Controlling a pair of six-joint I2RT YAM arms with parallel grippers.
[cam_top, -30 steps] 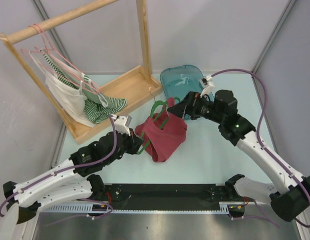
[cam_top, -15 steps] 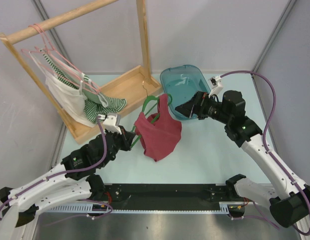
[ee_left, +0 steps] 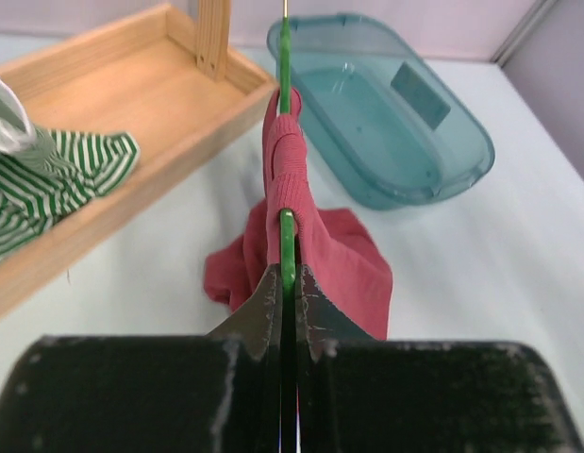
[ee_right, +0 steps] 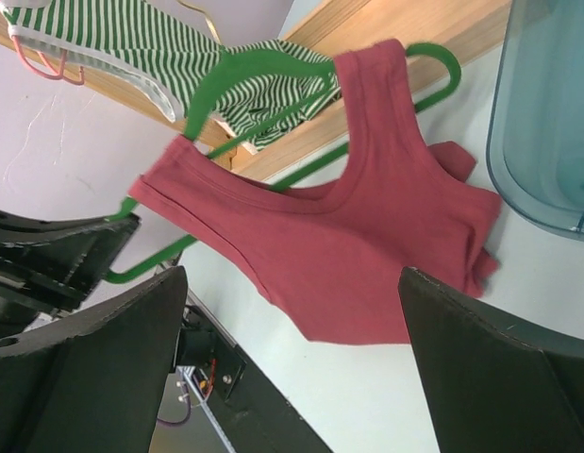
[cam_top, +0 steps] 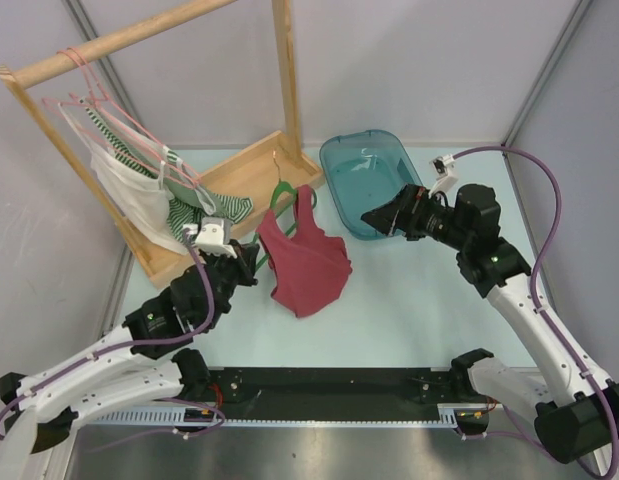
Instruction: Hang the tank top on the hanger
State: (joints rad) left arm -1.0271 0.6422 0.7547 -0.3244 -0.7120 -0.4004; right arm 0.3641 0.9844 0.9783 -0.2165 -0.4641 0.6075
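Observation:
The dark red tank top (cam_top: 307,265) hangs on the green hanger (cam_top: 277,198), its straps over the hanger's arms and its lower hem resting on the table. My left gripper (cam_top: 251,262) is shut on the hanger's end; in the left wrist view the gripper (ee_left: 288,276) clamps the green bar (ee_left: 287,236) with the red top (ee_left: 343,269) draped beyond it. My right gripper (cam_top: 374,215) is open and empty, right of the top, over the bin's near rim. In the right wrist view the gripper (ee_right: 292,274) is wide open and faces the top (ee_right: 367,245) and the hanger (ee_right: 235,80).
A wooden rack (cam_top: 149,30) at the back left holds pale pink hangers with a white garment (cam_top: 129,195) and a green-striped garment (cam_top: 204,215). Its wooden base tray (cam_top: 254,175) lies behind the hanger. A teal bin (cam_top: 364,170) stands at the back centre.
My right gripper has drawn back to the right, away from the tank top, and stands open. My left gripper has carried the hanger with the top leftward toward the rack.

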